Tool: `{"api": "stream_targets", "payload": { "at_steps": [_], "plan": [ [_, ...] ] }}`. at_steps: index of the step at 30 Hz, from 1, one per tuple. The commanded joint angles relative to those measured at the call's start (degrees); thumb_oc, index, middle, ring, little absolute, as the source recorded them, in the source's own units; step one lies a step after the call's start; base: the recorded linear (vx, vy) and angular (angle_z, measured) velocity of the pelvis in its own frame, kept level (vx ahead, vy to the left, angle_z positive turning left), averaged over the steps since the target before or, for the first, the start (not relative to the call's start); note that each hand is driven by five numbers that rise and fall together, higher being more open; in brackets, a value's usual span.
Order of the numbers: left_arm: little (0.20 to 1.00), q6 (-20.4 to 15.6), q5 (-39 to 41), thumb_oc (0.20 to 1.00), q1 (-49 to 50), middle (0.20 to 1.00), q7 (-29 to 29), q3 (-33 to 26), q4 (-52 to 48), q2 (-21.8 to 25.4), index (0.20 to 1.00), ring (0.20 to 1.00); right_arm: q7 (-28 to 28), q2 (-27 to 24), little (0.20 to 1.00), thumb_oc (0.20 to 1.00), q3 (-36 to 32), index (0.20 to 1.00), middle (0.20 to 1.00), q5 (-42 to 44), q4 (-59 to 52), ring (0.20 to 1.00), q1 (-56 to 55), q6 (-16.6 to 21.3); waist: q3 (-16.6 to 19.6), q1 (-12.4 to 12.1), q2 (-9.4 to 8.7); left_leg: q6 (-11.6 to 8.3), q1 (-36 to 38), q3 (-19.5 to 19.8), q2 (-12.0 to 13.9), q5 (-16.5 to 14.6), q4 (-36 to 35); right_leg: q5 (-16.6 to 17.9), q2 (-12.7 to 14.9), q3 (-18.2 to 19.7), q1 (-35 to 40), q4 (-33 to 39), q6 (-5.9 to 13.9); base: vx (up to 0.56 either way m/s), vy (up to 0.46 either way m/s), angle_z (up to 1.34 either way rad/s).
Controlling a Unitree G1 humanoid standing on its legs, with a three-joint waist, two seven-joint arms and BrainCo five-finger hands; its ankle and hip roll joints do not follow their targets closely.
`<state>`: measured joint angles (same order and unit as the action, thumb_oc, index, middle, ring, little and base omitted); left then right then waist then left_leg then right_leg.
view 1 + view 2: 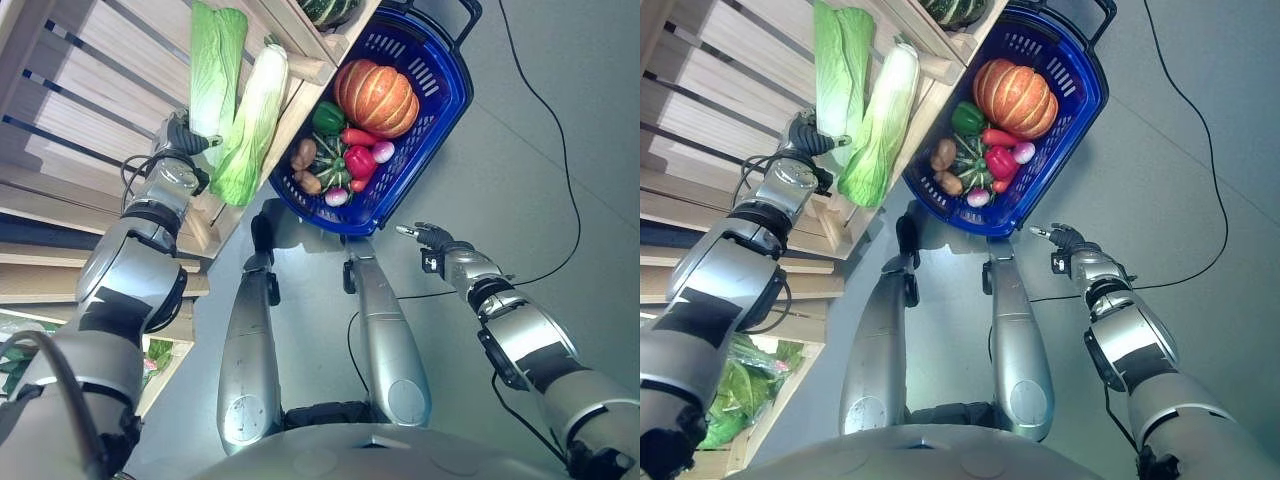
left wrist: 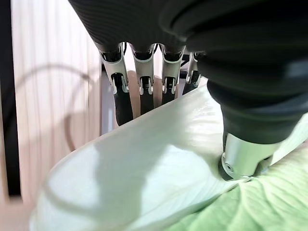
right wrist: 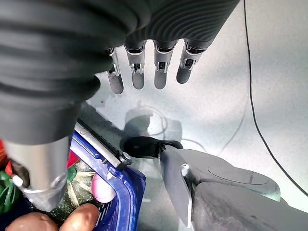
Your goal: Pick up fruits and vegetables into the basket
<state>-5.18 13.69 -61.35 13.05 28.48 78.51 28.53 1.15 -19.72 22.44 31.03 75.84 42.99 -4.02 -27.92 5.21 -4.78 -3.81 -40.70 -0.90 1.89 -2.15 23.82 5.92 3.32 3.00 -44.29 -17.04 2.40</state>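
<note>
Left hand [image 1: 180,135] grips a cabbage [image 1: 216,62], its length running along the shelf [image 1: 90,90].

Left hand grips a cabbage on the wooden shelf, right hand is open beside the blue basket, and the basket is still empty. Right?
Not quite. The basket already holds a pumpkin, peppers and other produce, as the left eye view shows. The left hand does grip a cabbage on the shelf, and the right hand is open beside the basket.
</note>
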Motion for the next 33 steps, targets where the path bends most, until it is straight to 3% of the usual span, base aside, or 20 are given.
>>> {"api": "stream_targets", "payload": {
  "at_steps": [1,7,16,19,23,33],
  "plan": [
    [0.200,-4.5,9.6,0.200,4.5,0.200,-1.9,-7.6,2.3,-1.7,0.200,0.200,-1.3,-2.5,1.000,1.000,-1.4,1.000,1.000,3.1,0.0,1.000,-1.9,2.5,-1.9,0.2,2.98,-0.06,-0.1,0.4,-1.4,4.3,-5.1,-5.5,-1.5,-4.0,2.5,-4.4,0.68,0.00,0.000,0.00],
    [0.200,-11.5,16.4,0.200,8.6,0.200,-0.6,-11.5,-5.7,-0.5,0.200,0.200,-3.4,-3.9,1.000,1.000,-4.5,1.000,1.000,7.2,-3.7,1.000,-3.2,7.6,-1.9,-0.7,3.23,-0.02,0.8,0.7,-1.6,4.3,-5.8,-5.4,-1.5,-4.3,3.4,-4.1,0.67,-0.01,-0.018,0.00],
    [0.200,-14.6,16.7,0.200,12.2,0.200,3.4,-13.7,-16.0,-0.2,0.200,0.200,-10.8,-4.7,1.000,1.000,-8.2,1.000,1.000,9.7,-10.0,1.000,-4.3,15.0,-1.9,-1.5,3.43,0.23,0.8,1.0,-2.0,3.9,-6.1,-5.7,-1.4,-4.9,3.6,-3.9,0.58,-0.01,-0.025,0.02],
    [0.200,-16.2,12.1,0.200,14.0,0.200,8.4,-13.6,-20.4,-0.2,0.200,0.200,-15.7,-5.1,1.000,1.000,-10.0,1.000,1.000,10.0,-15.7,1.000,-5.5,19.1,-1.9,-1.5,3.52,0.31,0.8,1.1,-2.1,3.6,-6.1,-5.7,-1.4,-4.9,3.6,-3.7,0.55,0.00,-0.005,0.01],
    [0.200,-16.1,5.3,0.200,15.6,0.200,14.8,-13.1,-24.2,0.9,0.200,0.200,-19.8,-5.4,1.000,1.000,-11.1,1.000,1.000,9.9,-22.0,1.000,-6.6,21.4,-1.9,-1.6,3.70,0.33,0.8,1.2,-2.2,3.1,-5.8,-6.1,-1.3,-5.0,3.7,-3.9,0.53,0.00,-0.001,0.01],
    [0.200,-13.9,-13.2,0.200,17.6,0.200,29.7,-12.1,-33.7,4.5,0.200,0.200,-23.7,-5.5,1.000,1.000,-11.3,1.000,1.000,8.0,-37.3,1.000,-9.9,26.5,-1.9,-1.7,4.39,0.14,0.4,1.4,-2.3,3.5,-6.1,-5.9,-1.0,-4.9,3.4,-3.5,0.40,0.00,0.000,0.00]
  ]
}}
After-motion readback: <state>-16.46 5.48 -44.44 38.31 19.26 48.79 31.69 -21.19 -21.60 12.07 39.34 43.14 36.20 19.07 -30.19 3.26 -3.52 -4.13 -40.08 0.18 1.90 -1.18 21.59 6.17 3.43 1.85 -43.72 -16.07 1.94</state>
